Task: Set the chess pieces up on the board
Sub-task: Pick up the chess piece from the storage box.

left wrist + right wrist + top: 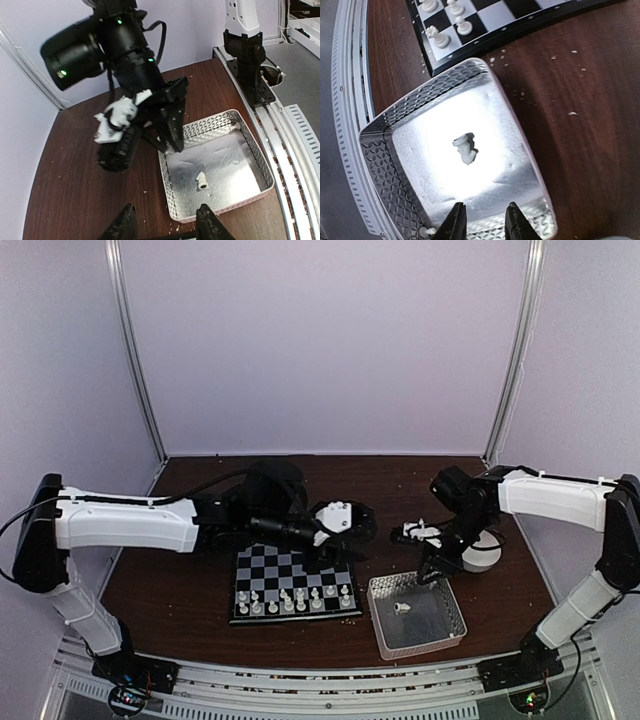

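Right gripper is pictured above the far wall of the tray, its jaws slightly parted with nothing between them. One white piece is seen lying on its side near the middle of the tray floor. The tray sits on the table just right of the board, where the chess pieces are ranked along the two near rows. The left gripper is held part open and empty over the far right corner of the board. Picking up the tray piece is judged to be the step in hand. It would be done best if the jaws were first brought directly over the piece and turned so that the fingers cross its narrow body rather than its length. The tips would then need to be lowered almost to the shiny floor before being closed, since so small a figure could be flicked aside by a high or skewed pinch. The tray walls should be cleared on the lift. Because the piece lies flat, it would have to be stood upright when set down. Which square is free cannot be told. A path along the near side of the board is advised, well apart from the left arm.
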Motion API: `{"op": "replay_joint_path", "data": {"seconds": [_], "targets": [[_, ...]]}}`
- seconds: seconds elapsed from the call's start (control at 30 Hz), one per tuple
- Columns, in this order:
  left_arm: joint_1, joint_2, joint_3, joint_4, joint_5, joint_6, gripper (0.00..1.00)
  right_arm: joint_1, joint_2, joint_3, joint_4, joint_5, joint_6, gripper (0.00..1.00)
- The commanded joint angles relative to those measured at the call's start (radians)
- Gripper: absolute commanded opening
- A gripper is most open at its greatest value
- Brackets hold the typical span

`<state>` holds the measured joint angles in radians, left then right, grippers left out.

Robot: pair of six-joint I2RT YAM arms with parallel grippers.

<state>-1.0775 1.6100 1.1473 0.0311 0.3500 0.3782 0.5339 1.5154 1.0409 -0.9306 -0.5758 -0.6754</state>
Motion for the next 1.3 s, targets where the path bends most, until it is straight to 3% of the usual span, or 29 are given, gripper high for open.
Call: {"op": "replay_joint_path", "data": {"seconds": [0.0, 0.13, 0.27, 0.43, 0.6, 0.8, 1.27], "targets": [[-0.030, 0.154, 0.190, -0.214, 0.046, 0.023, 0.42, -0.093, -0.148, -0.011, 0.025, 0.031, 0.093, 0.28], [-0.038, 0.329, 0.405, -0.383, 0.017, -0.108, 0.45, -0.190, -0.259, -0.066, 0.123, 0.094, 0.196, 0.38], [-0.055, 0.507, 0.641, -0.567, -0.011, -0.212, 0.45, -0.257, -0.320, -0.092, 0.168, 0.118, 0.225, 0.40], [-0.084, 0.635, 0.816, -0.710, -0.060, -0.259, 0.42, -0.297, -0.344, -0.114, 0.191, 0.108, 0.229, 0.41], [-0.085, 0.691, 0.885, -0.762, -0.076, -0.262, 0.40, -0.301, -0.332, -0.114, 0.199, 0.087, 0.237, 0.42], [-0.133, 0.773, 1.023, -0.907, -0.076, -0.057, 0.38, -0.301, -0.322, -0.102, 0.206, 0.085, 0.250, 0.42], [-0.145, 0.900, 1.132, -0.935, -0.151, -0.082, 0.45, -0.301, -0.345, -0.114, 0.191, 0.065, 0.238, 0.42]]}}
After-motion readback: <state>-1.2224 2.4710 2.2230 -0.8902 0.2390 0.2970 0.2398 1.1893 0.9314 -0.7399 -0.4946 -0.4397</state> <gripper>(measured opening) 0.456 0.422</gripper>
